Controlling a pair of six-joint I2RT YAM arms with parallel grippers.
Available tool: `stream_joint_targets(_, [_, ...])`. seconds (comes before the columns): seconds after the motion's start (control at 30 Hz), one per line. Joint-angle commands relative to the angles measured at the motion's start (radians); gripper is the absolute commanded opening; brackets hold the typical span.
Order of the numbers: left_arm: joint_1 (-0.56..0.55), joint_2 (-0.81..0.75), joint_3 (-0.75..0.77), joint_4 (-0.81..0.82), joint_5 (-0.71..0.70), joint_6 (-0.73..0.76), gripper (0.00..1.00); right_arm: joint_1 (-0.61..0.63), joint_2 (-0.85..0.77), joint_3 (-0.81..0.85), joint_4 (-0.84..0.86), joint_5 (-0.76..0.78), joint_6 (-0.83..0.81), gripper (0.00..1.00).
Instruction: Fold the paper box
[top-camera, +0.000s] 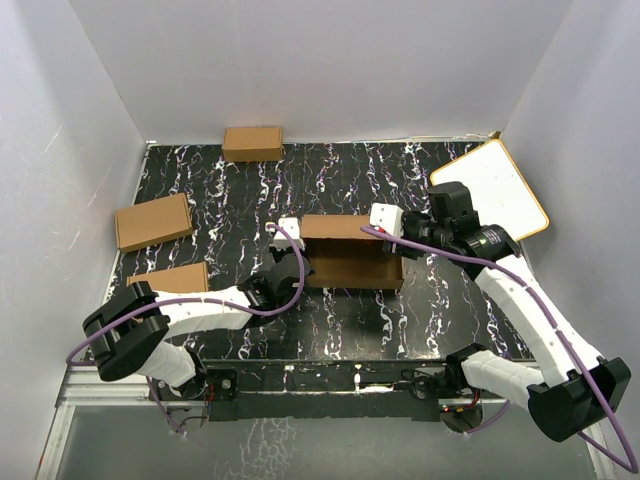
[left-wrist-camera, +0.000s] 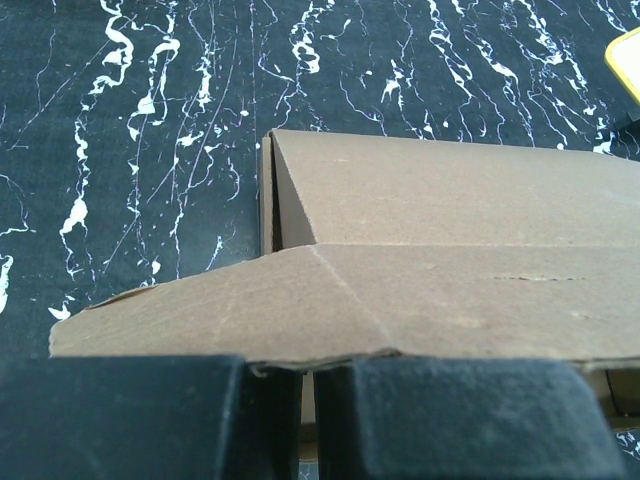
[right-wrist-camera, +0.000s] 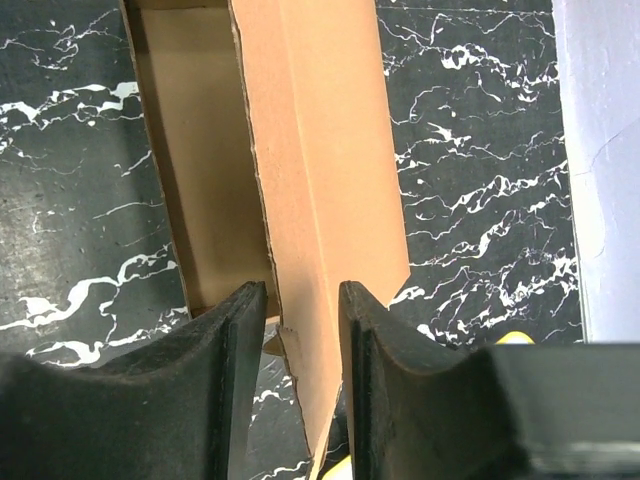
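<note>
Brown corrugated cardboard, the paper box (top-camera: 350, 265) sits at the middle of the black, white-veined table (top-camera: 220, 190). It is partly folded, with walls raised around an open hollow. The left gripper (top-camera: 300, 268) meets it at the box's 9 o'clock edge. In the left wrist view its two black pads (left-wrist-camera: 450, 425) are drawn together with only a thin sliver of cardboard in the slit between them, so it is clamped on the box's side wall, and a creased flap spreads across just above the pads. The right gripper (top-camera: 393, 240) is at the box's 2 o'clock corner. In the right wrist view its fingers (right-wrist-camera: 245, 345) stand partly apart, astride an upright creased panel of the box. The finger on the panel's 3 o'clock side touches it and the other is just beside it, but I cannot tell whether they grip it. Three smaller closed boxes lie well apart from the work: the far small box (top-camera: 252, 143) at 11 o'clock by the back wall, the middle small box (top-camera: 153, 221) at 9 o'clock, and the near small box (top-camera: 170, 277) at 8 o'clock beside the left arm. A white board (top-camera: 490, 190) with a tan rim sits at 2 o'clock, near the right wall. A purple cable (top-camera: 250, 310) loops along the left arm.
</note>
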Motion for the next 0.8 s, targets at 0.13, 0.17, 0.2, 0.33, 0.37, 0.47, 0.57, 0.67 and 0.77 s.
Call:
stream_joint_targets(0.13, [-0.008,-0.029,-0.003,-0.047,0.020,-0.027,0.00,0.009,-0.030,-0.039,0.054,0.032,-0.061,0.22])
stream_joint_targets(0.17, [-0.008,-0.036,-0.005,-0.054,0.020,-0.030,0.00,0.008,-0.034,-0.045,0.052,0.031,-0.065,0.21])
stream_joint_targets(0.2, [-0.008,-0.041,-0.006,-0.062,0.020,-0.033,0.03,0.009,-0.037,-0.052,0.051,0.032,-0.068,0.19])
stream_joint_targets(0.33, [-0.008,-0.098,-0.022,-0.105,0.029,-0.056,0.15,0.009,-0.050,-0.079,0.051,0.038,-0.081,0.15])
stream_joint_targets(0.37, [-0.009,-0.114,-0.028,-0.118,0.035,-0.060,0.17,0.009,-0.051,-0.084,0.051,0.039,-0.081,0.14])
stream_joint_targets(0.47, [-0.009,-0.174,-0.038,-0.176,0.067,-0.076,0.26,0.009,-0.056,-0.095,0.052,0.041,-0.086,0.13])
stream_joint_targets(0.57, [-0.008,-0.253,-0.059,-0.230,0.142,-0.083,0.43,0.009,-0.060,-0.101,0.054,0.040,-0.083,0.12])
stream_joint_targets(0.67, [-0.008,-0.362,-0.089,-0.276,0.270,-0.047,0.52,0.008,-0.066,-0.111,0.051,0.033,-0.083,0.12])
stream_joint_targets(0.77, [-0.008,-0.501,-0.105,-0.350,0.405,-0.014,0.55,0.009,-0.075,-0.134,0.046,0.016,-0.084,0.12])
